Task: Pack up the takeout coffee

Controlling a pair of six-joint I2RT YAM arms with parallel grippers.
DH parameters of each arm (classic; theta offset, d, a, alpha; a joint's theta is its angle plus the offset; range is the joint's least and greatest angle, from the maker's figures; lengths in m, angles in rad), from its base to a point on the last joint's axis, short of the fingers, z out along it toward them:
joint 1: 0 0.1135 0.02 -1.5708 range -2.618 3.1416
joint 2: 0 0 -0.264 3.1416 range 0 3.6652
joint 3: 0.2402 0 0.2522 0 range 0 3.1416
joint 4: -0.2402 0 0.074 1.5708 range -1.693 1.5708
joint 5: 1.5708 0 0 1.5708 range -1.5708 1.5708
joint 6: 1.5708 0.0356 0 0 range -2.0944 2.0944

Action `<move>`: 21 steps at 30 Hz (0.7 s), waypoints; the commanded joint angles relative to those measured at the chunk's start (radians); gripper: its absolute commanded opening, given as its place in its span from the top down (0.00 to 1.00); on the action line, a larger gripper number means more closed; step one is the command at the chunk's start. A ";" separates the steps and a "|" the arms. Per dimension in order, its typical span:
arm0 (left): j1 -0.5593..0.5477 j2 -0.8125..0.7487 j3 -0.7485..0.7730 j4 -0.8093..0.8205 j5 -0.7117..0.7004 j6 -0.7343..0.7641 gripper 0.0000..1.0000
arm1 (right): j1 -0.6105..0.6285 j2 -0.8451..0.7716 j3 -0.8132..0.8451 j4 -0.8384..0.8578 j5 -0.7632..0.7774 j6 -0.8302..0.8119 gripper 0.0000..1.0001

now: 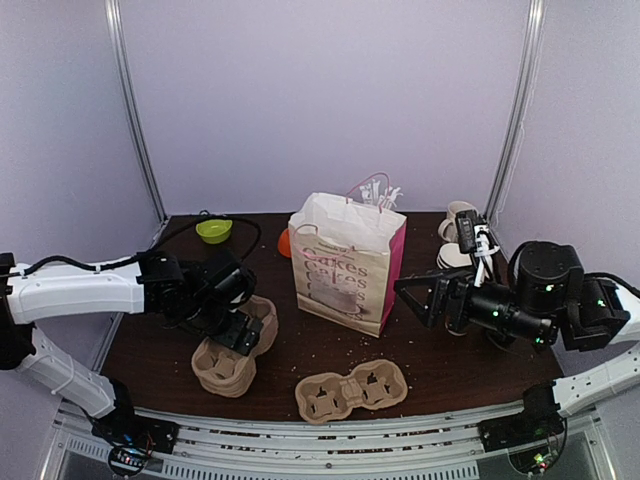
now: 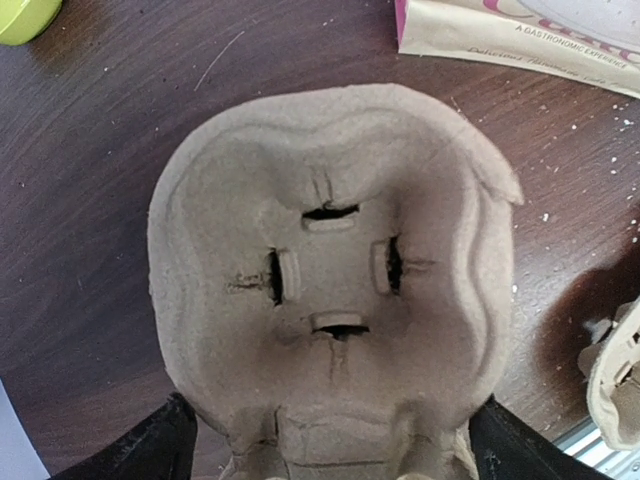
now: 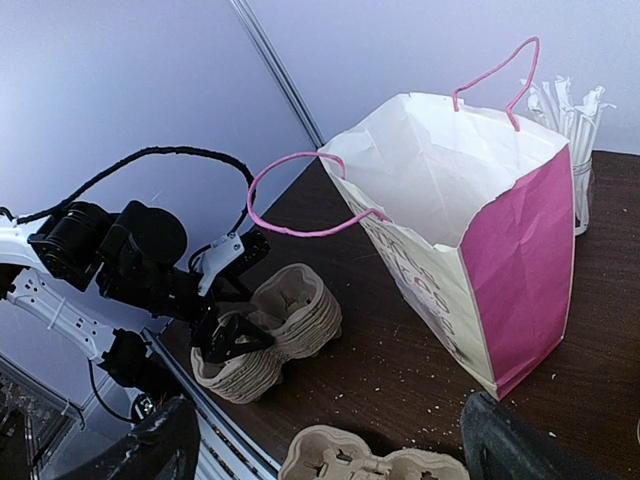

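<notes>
No takeout coffee shows in any view. My left gripper (image 1: 243,338) (image 2: 330,440) is open and low over a stack of brown pulp cup carriers (image 1: 228,362) (image 2: 330,250) (image 3: 290,320), with one black finger on each side of the top carrier. My right gripper (image 1: 425,295) (image 3: 335,445) is open and empty. It hangs in the air to the right of the white and pink paper bag (image 1: 345,265) (image 3: 460,200). The bag stands open at mid table.
A single two-cup carrier (image 1: 350,392) (image 3: 370,465) lies near the front edge. A green bowl (image 1: 213,230) and an orange object (image 1: 284,243) sit at the back left. Wrapped straws (image 1: 380,190) stand behind the bag. Pale cups (image 1: 455,232) stand at the back right, partly hidden by the right arm.
</notes>
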 commanded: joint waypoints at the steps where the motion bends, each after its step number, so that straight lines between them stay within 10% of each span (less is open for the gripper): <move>1: -0.002 0.039 -0.030 0.062 0.035 0.040 0.02 | -0.003 0.015 -0.003 0.006 0.007 0.009 0.07; 21: 0.223 0.053 -0.099 0.054 -0.078 0.046 0.17 | -0.003 0.017 0.013 -0.008 0.006 -0.005 0.07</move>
